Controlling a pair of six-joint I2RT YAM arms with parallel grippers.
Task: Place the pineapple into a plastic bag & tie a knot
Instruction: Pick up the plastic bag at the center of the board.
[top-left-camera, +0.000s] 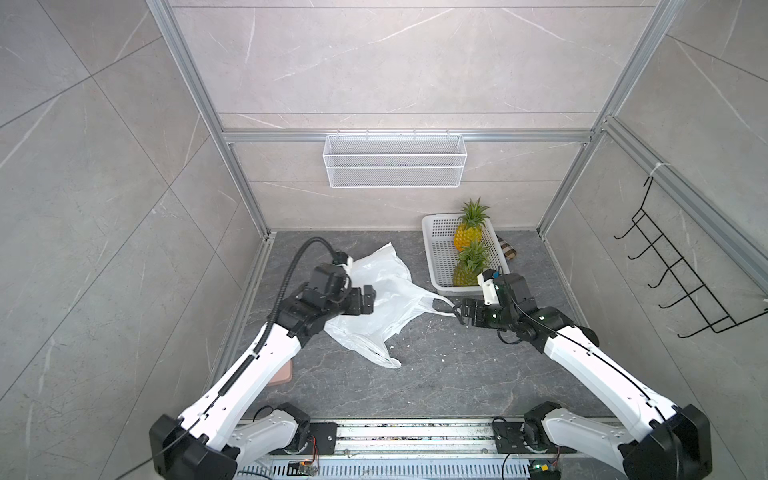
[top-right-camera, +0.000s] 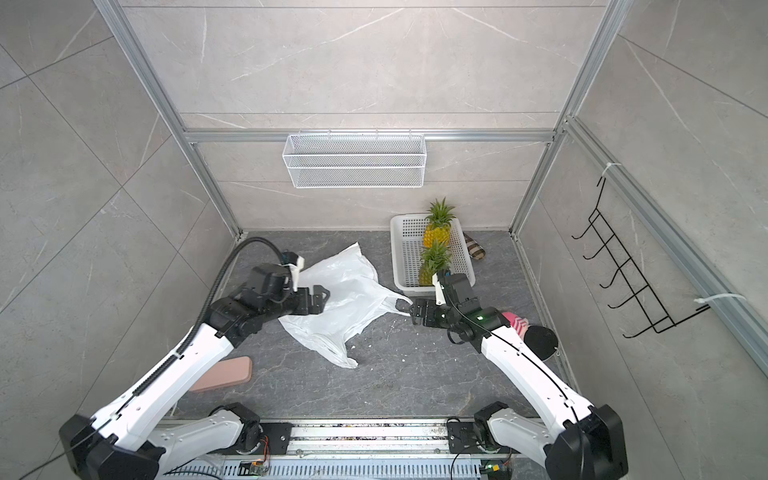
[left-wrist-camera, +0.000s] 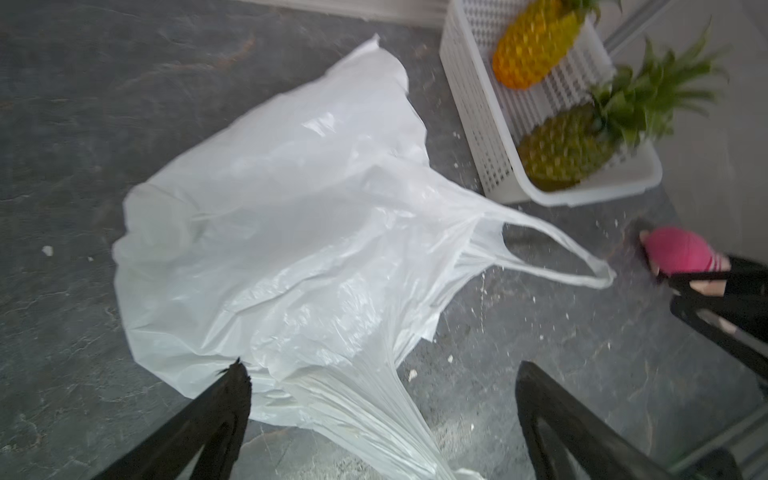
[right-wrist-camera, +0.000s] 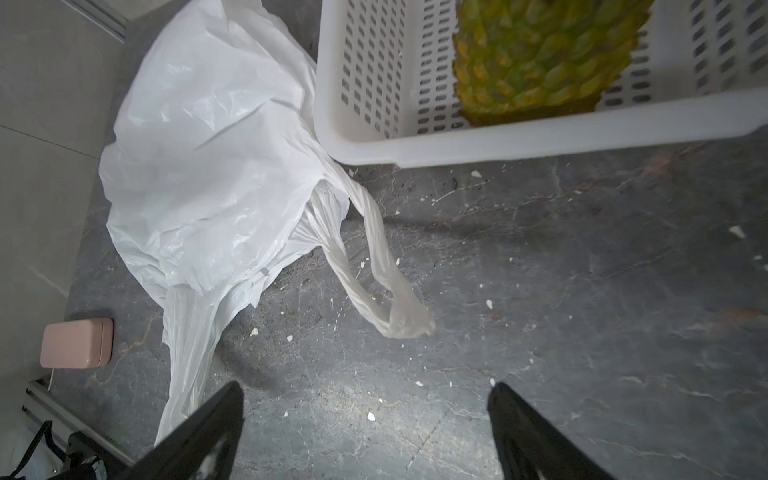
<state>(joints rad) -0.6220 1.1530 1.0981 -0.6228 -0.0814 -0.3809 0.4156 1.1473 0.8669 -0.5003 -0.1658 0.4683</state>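
The white plastic bag (top-left-camera: 386, 299) (top-right-camera: 345, 303) lies crumpled and flat on the dark table. Its two handle loops (right-wrist-camera: 374, 266) lie apart and loose, and no knot is in view. Two pineapples stand in the white basket, a yellow one (top-left-camera: 467, 237) (left-wrist-camera: 536, 50) behind a green one (top-left-camera: 464, 274) (right-wrist-camera: 540, 54). My left gripper (top-left-camera: 369, 299) (left-wrist-camera: 382, 370) hovers open over the bag's left side, one bunched handle running under it. My right gripper (top-left-camera: 459, 316) (right-wrist-camera: 366, 388) is open and empty, its tips just short of the other handle's end (top-left-camera: 449, 308).
The perforated basket (top-left-camera: 436, 266) sits at the back right, a checked pouch (top-left-camera: 509, 249) beside it. A pink case (top-right-camera: 224, 374) lies at the front left. A pink sock (top-right-camera: 515, 322) and a black round thing (top-right-camera: 540, 340) lie under my right arm. White crumbs dot the table.
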